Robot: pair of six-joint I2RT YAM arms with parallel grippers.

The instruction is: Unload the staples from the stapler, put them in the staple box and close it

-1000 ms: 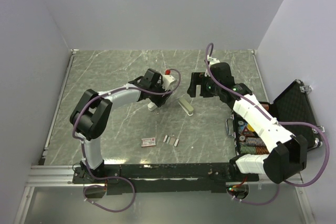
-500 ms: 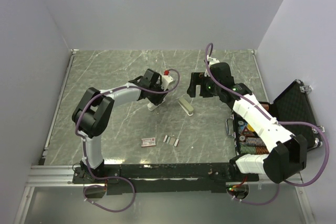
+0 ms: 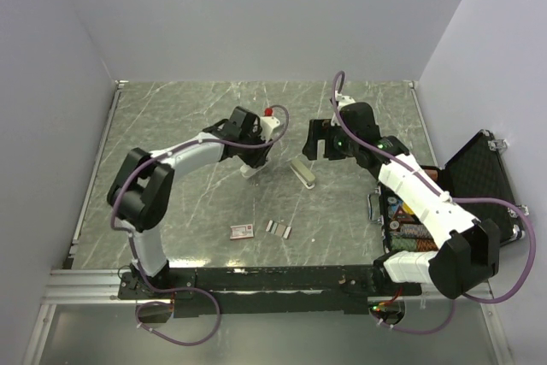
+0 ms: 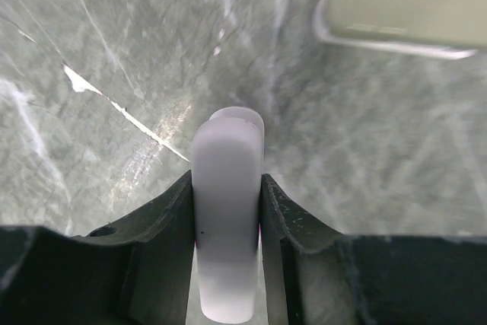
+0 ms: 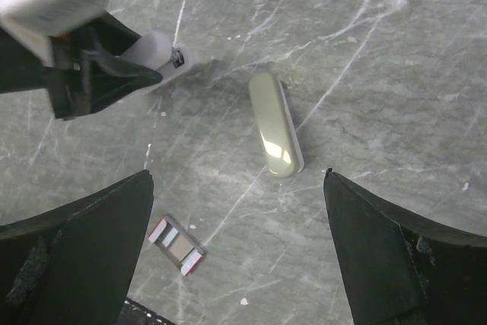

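Note:
The stapler (image 3: 302,172), olive-green with a pale lower edge, lies flat at the table's middle; it also shows in the right wrist view (image 5: 275,124) and in the left wrist view (image 4: 403,11). My left gripper (image 3: 254,162) is shut on a pale whitish elongated piece (image 4: 227,211) and holds it just above the table left of the stapler; this piece also shows in the right wrist view (image 5: 156,49). My right gripper (image 5: 237,188) is open and empty above the stapler. Thin silver staples (image 3: 278,228) lie nearer the front.
A small red-and-white flat box (image 3: 242,230) lies left of the staples, which show in the right wrist view (image 5: 176,243). An open black case (image 3: 479,179) with colourful contents stands at the right edge. Walls enclose the back and sides.
My left arm has shifted a little to the left and back, now gripping the white piece. The right arm and the stapler have hardly moved.

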